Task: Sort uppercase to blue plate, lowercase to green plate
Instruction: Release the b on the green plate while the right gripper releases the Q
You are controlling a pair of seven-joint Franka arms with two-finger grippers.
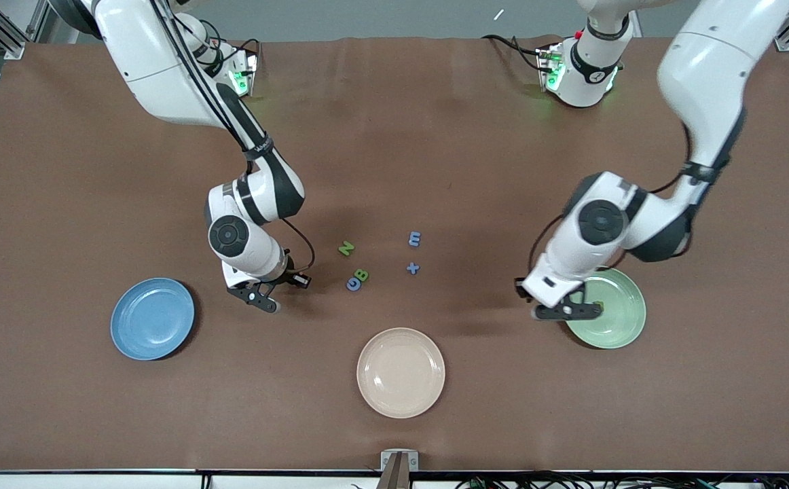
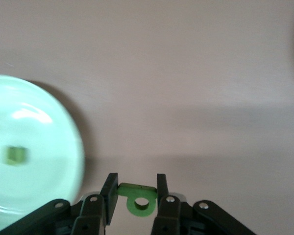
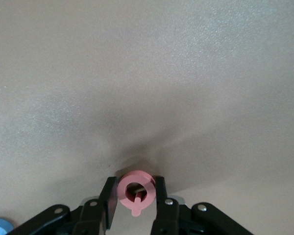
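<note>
The right gripper [image 3: 136,196] is clamped on the pink Q [image 3: 135,192], low over bare tabletop [image 1: 435,136]. The blue plate [image 1: 153,318] lies just beside it toward the right arm's end and slightly nearer the front camera, so that short sideways carry decides the next move.

The left gripper [image 2: 135,198] pinches the green p [image 2: 137,199] and hangs at the rim of the green plate [image 1: 615,319], on the edge facing the middle of the tabletop. One small green letter [image 2: 14,155] already lies in that plate, probably the e, though it is too blurred to read.

N [image 1: 346,248], B [image 1: 362,275], the round blue letter [image 1: 353,282], m [image 1: 414,238] and x [image 1: 413,268] wait mid-table, nearer the right arm.
</note>
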